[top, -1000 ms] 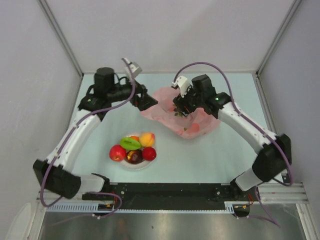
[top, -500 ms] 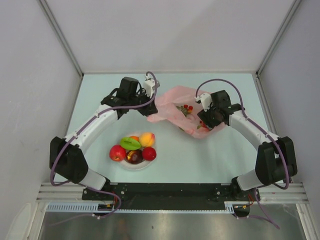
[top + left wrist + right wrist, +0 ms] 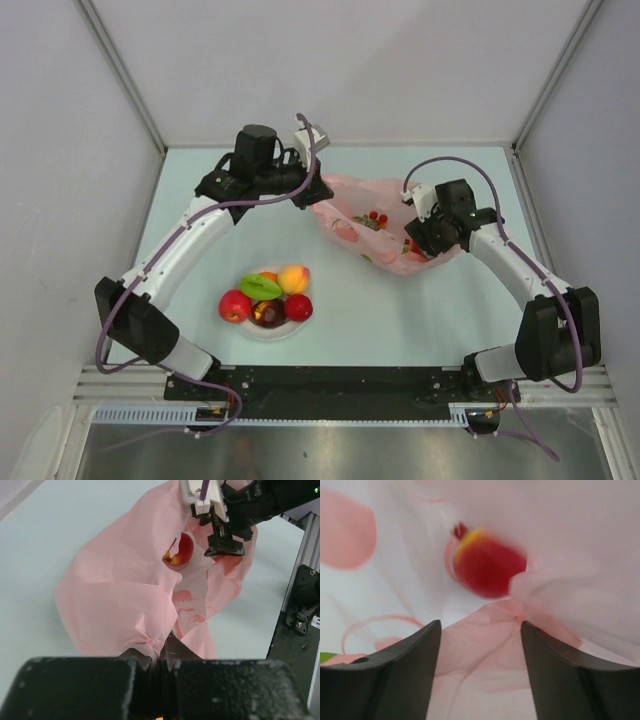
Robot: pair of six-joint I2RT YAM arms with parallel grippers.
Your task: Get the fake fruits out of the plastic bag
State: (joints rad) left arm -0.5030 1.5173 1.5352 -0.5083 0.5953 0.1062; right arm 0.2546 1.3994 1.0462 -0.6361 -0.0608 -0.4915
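The pink plastic bag (image 3: 365, 232) lies crumpled at the back right of the table. My left gripper (image 3: 318, 191) is shut on a pinched fold of the bag's left edge (image 3: 150, 642). My right gripper (image 3: 428, 238) is open and pressed into the bag's right side, with plastic (image 3: 480, 655) between its fingers. A red fake fruit with a yellow patch (image 3: 487, 566) sits inside the bag just beyond those fingers and also shows through the bag's mouth (image 3: 182, 550). Small red berries (image 3: 377, 217) show in the opening from above.
A white plate (image 3: 283, 330) at the front left carries a red apple (image 3: 236, 305), a green fruit (image 3: 260, 287), a yellow-orange one (image 3: 294, 278), a dark purple one (image 3: 268, 314) and another red one (image 3: 298, 307). Walls enclose the table on three sides.
My left gripper went from open to shut on the bag's edge and holds it up. The bag stretched out toward the right. My right gripper slid right along the bag and opened a little.
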